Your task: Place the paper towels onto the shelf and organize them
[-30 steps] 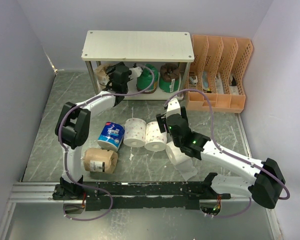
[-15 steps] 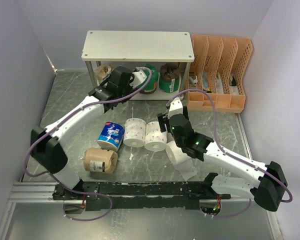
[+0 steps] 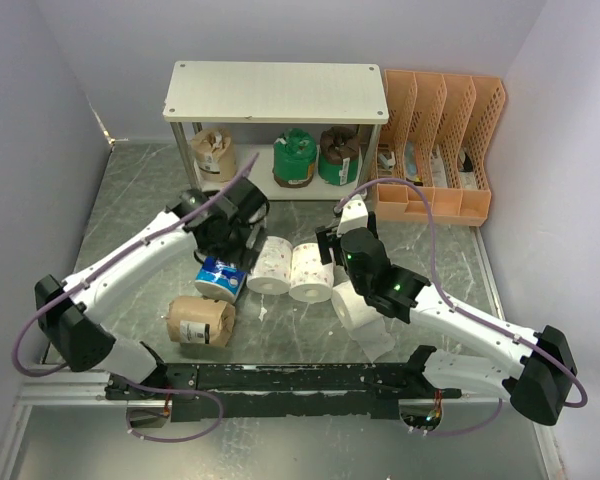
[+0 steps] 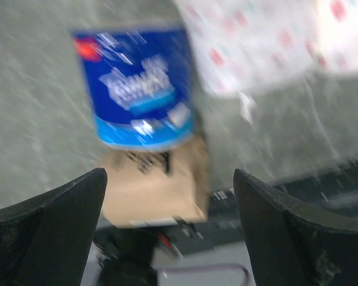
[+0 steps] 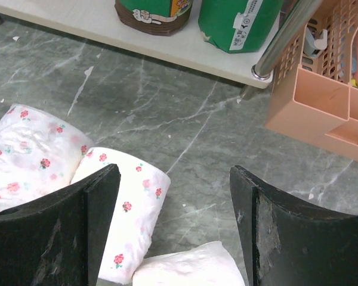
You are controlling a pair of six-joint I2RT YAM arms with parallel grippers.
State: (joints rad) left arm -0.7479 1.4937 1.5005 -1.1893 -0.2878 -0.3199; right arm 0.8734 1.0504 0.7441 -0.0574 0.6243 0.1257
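From the top camera, the shelf point(image 3: 276, 92) stands at the far side with three wrapped rolls point(image 3: 293, 160) on its lower board. Five more lie on the surface point(image 3: 130, 200): the blue-wrapped roll point(image 3: 220, 278), two dotted rolls point(image 3: 271, 268), a plain white roll point(image 3: 358, 308) with a loose tail, and a tan-wrapped roll point(image 3: 200, 320) nearest you. Your left end effector point(image 3: 223, 252) hangs over the blue one, and your right end effector point(image 3: 332, 245) is just beside the right dotted roll.

In the left wrist view the left end effector point(image 4: 169, 179) is spread wide and holds nothing. The blue-wrapped roll point(image 4: 137, 89) lies just beyond it, and its white lettering is too blurred to read. The film looks slick, so I would pinch across the round body, not the ends.

In the right wrist view the right end effector point(image 5: 174, 173) is also wide apart and empty above a dotted roll point(image 5: 128, 220). These rolls should be light and soft — squeeze gently, or they will likely dent. The labels on the shelved packs are too small to read.
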